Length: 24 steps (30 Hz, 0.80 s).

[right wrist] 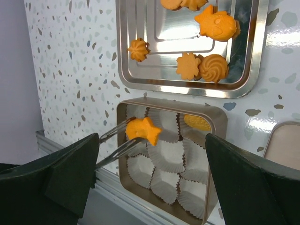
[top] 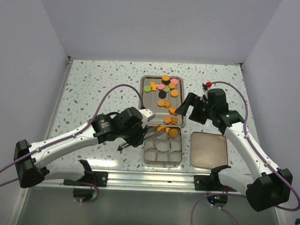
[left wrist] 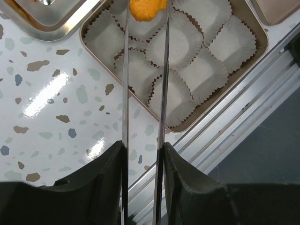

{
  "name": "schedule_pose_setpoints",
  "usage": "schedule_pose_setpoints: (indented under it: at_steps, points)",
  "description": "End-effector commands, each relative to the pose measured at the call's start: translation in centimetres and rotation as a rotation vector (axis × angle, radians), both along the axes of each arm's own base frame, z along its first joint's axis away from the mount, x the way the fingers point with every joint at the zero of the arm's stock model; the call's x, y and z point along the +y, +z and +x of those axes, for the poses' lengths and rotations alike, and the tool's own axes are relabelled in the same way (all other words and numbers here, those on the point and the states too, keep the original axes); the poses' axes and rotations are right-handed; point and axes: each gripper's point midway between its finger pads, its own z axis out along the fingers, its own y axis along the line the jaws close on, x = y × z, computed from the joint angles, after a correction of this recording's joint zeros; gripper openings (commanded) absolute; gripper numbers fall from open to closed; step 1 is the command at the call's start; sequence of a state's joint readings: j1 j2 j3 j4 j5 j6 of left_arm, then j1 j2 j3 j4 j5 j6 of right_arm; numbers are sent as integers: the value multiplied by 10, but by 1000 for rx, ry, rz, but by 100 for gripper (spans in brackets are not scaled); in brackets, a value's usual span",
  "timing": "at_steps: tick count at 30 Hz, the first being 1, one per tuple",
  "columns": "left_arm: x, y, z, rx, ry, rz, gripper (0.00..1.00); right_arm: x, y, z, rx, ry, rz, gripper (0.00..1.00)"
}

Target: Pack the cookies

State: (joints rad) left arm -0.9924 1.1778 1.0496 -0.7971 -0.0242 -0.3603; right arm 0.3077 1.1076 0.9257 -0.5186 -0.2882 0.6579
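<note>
Left gripper (left wrist: 143, 152) clamped on tweezers (left wrist: 125, 93); their tips pinch an orange cookie (right wrist: 143, 130) above the paper cups (left wrist: 197, 75), toward 11 o'clock of the box (right wrist: 218, 140). Right gripper (right wrist: 152, 140) jaws spread wide, holding nothing. Another orange cookie (right wrist: 197, 123) sits in a cup at the box's 1 o'clock. Other cookies (top: 163, 88) lie on the steel tray (right wrist: 123, 47), 12 o'clock of the box, on the worktop (right wrist: 70, 70).
</note>
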Motion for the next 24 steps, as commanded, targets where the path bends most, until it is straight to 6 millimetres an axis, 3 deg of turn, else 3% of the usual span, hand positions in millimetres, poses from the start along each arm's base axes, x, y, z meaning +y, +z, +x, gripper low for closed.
schedule_pose_setpoints:
  at_steps: [1, 10, 18, 24]
  points:
    - [-11, 5, -12, 17, -34, -49, 24, 7, 3, -2, -5, 18, 42, 99]
    - [-7, -13, -14, 24, -17, 10, 27, 4, -2, -7, 12, -2, 43, 99]
    - [-8, -12, -3, -7, 14, 32, 36, 1, -7, -12, 24, -20, 46, 99]
    - [-10, -7, 2, -27, 27, 27, 49, 0, -9, -15, 27, -30, 47, 99]
